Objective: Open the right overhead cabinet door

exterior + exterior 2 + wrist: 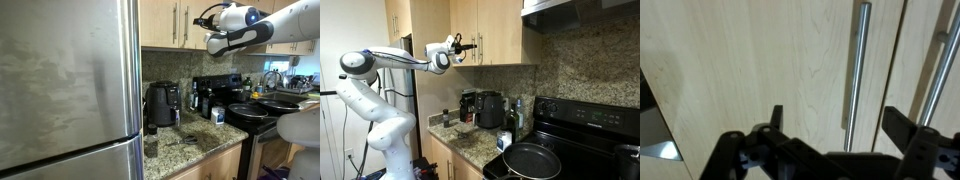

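up over the counter (190, 140), right overhead cabinet door (953, 90) sits shut, flush beside its twin (760, 60). nothing done, whole pull left. it faces the room, long axis vertical. bar handle (932, 75) runs vertical along its left edge. my gripper (840, 115) is near, fingers spread, holding nothing.

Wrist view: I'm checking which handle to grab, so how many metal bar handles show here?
2. One slim vertical brushed-metal bar handle stands near the picture's middle; the second handle stands near its right edge. Others may be out of frame.
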### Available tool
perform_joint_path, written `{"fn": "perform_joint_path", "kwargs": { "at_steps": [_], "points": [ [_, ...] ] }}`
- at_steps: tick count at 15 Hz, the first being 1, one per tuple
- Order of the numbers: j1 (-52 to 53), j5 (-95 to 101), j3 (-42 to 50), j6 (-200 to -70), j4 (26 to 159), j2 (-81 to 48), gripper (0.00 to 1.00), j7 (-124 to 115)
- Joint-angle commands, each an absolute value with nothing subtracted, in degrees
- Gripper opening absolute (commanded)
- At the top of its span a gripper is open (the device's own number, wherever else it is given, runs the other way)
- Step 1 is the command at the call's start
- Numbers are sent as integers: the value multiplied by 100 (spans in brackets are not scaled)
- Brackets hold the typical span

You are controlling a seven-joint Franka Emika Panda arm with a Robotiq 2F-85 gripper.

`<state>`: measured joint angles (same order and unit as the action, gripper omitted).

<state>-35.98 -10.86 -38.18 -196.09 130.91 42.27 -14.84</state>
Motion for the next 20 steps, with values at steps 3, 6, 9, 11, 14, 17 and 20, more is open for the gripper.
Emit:
{"fn": "perform_joint_path", "kwargs": {
  "at_steps": [3, 6, 9, 11, 14, 17, 20],
  "points": [
    [-3651, -1112, -4015, -19159, 12726, 3960, 100, -1445],
    [-3460, -1015, -3976, -18888, 12495, 3730, 100, -1421],
    [-3801, -1040, -4302, -18484, 12194, 3535, 100, -1526],
    [-4032, -1055, -4513, -18423, 12023, 3446, 100, -1625],
    [-4427, -1078, -4808, -18456, 11808, 3366, 100, -1821],
    [-4915, -1118, -5083, -18403, 11627, 3334, 74, -2105],
    [-5183, -1053, -5235, -18367, 11537, 3303, 61, -2320]
  ]
}}
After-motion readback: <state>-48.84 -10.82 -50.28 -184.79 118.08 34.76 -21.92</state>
